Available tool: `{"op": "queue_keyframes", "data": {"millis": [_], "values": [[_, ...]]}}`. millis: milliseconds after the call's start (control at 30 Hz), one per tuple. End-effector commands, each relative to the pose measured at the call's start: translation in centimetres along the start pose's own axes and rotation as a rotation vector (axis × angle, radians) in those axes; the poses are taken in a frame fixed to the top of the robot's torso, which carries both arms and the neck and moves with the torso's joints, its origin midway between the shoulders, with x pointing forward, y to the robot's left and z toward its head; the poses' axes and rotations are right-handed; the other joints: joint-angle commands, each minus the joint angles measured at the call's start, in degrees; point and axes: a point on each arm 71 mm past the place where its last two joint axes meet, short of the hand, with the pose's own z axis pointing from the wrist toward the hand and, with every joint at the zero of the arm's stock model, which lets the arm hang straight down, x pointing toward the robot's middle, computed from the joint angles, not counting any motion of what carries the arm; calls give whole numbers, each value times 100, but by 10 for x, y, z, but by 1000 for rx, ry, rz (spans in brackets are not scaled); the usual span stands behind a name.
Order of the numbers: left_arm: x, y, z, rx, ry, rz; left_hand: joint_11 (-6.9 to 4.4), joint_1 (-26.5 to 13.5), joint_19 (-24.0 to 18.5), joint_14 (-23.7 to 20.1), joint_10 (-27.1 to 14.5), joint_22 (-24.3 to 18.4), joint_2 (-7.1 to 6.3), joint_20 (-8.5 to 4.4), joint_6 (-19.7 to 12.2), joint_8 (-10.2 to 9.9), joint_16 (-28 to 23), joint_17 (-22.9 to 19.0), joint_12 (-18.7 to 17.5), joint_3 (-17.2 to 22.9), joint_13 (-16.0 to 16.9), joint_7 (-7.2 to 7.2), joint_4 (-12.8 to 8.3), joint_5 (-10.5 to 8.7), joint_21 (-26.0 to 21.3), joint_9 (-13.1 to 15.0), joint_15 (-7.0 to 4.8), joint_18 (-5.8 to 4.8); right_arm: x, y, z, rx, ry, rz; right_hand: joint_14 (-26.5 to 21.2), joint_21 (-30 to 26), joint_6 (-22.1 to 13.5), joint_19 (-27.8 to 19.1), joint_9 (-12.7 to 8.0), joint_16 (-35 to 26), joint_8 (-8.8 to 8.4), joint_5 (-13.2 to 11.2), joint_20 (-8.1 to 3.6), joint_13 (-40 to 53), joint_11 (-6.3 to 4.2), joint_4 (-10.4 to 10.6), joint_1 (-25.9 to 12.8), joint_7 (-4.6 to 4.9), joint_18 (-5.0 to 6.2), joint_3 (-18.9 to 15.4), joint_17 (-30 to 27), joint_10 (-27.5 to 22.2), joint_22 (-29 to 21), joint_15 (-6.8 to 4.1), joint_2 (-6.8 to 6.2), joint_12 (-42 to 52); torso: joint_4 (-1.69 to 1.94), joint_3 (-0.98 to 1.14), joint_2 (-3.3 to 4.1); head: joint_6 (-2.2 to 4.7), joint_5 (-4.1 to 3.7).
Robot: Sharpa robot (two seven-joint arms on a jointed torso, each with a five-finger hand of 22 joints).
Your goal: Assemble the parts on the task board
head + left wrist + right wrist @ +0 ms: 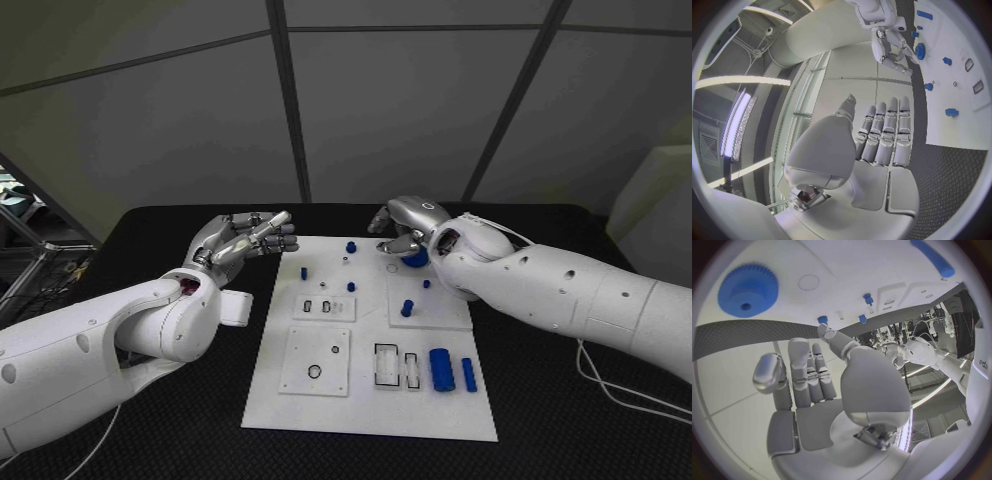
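Nearest the head camera, two blue cylinders [453,371] lie on the task board [375,410], well short of both hands. The right wrist view shows a blue gear [748,289] lying on the board just beyond the right hand [811,372]; from above that hand [408,228] hides most of it. Its fingers are loosely extended, holding nothing. The left hand [242,240] hovers beside the board, fingers straight, empty.

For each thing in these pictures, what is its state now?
Left robot hand: open, holds nothing, beside the task board.
Right robot hand: holds nothing, fingers apart over the board's far edge.
Blue gear: lies flat on the board, untouched.
Two blue cylinders: lie side by side.
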Motion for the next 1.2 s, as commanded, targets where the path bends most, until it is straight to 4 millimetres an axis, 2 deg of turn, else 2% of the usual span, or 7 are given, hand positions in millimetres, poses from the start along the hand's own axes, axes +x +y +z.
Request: {"op": "queue_keyframes", "data": {"millis": [33, 233, 333, 433, 567, 800, 1200], "values": [[1, -2, 0, 8, 15, 0, 27, 25, -33, -42, -11, -9, 41, 18, 12, -39, -32, 8, -47, -4, -8, 30, -41, 15, -38, 3, -2, -79, -18, -14, -11, 100, -40, 74, 116, 168, 51, 205, 6, 191, 5, -42, -56, 104, -128, 205, -248, -77, -6, -26, 254, 590, 307, -70, 10, 216, -55, 14, -31, 19, -9], [0, -1, 1, 5, 18, -2, 27, 25, -32, -41, -11, -9, 42, 18, 13, -39, -32, 8, -48, -4, -8, 30, -41, 14, -38, 3, -2, -79, -28, -46, -35, 250, 60, 120, 401, 623, -120, 758, -17, 1043, -13, -235, -336, 650, -480, 572, -554, -320, -195, -634, 1467, 1954, 1246, -350, -351, 1070, -105, 28, -47, 30, -13], [1, -1, 1, 5, 19, -2, 27, 25, -32, -41, -11, -9, 42, 18, 13, -39, -32, 8, -48, -4, -8, 30, -41, 14, -38, 3, -2, -79, -29, -56, -42, 294, 98, 129, 567, 818, -215, 983, -17, 1776, -7, -205, -408, 1305, -522, 788, -494, -376, -281, -1186, 2586, 2188, 1654, -417, -391, 1810, -118, 36, -45, 28, -14], [1, 0, 2, 4, 21, -3, 27, 25, -32, -41, -11, -9, 42, 18, 13, -39, -32, 8, -48, -4, -8, 30, -41, 14, -38, 3, -2, -79, -28, -62, -45, 328, 128, 132, 629, 977, -386, 1163, -12, 2397, -6, -168, -402, 4126, -571, 1232, -172, -285, -351, -1850, 3554, 2113, 1997, -409, -312, 4527, -115, 49, -38, 31, -22], [1, 1, 4, 3, 23, -5, 26, 25, -31, -36, -8, -10, 50, 18, 16, -41, -33, 11, -52, -2, -7, 26, -42, 13, -37, 4, -3, -78, -25, -66, -45, 356, 163, 132, 626, 1065, -541, 1260, 15, 2681, 13, -197, -331, 6251, -424, 2036, 235, -259, -387, -2169, 4012, 1883, 2199, -290, -402, 6517, -102, 37, -36, 14, -32], [2, 2, 5, 0, 27, -7, 24, 27, -29, -31, -4, -11, 64, 18, 21, -43, -35, 14, -56, 2, -6, 23, -44, 15, -36, 5, -4, -77, -18, -65, -39, 370, 207, 133, 674, 1160, -618, 1389, 17, 2822, -4, -193, -280, 7242, -368, 2425, 377, -225, -438, -2241, 4288, 2176, 2433, -269, -485, 7398, -93, 34, -35, -14, -33], [3, 3, 6, -1, 30, -9, 22, 38, -27, -27, 0, -14, 84, 18, 24, -50, -40, 17, -65, 11, -6, 22, -52, 24, -36, 6, -6, -76, -12, -63, -29, 366, 225, 130, 690, 1192, -521, 1433, 50, 2884, 23, 179, -270, 7600, -374, 2541, 521, -229, -455, -2194, 4407, 2277, 2513, -262, -411, 7706, -94, 35, -43, -38, -20]]}}
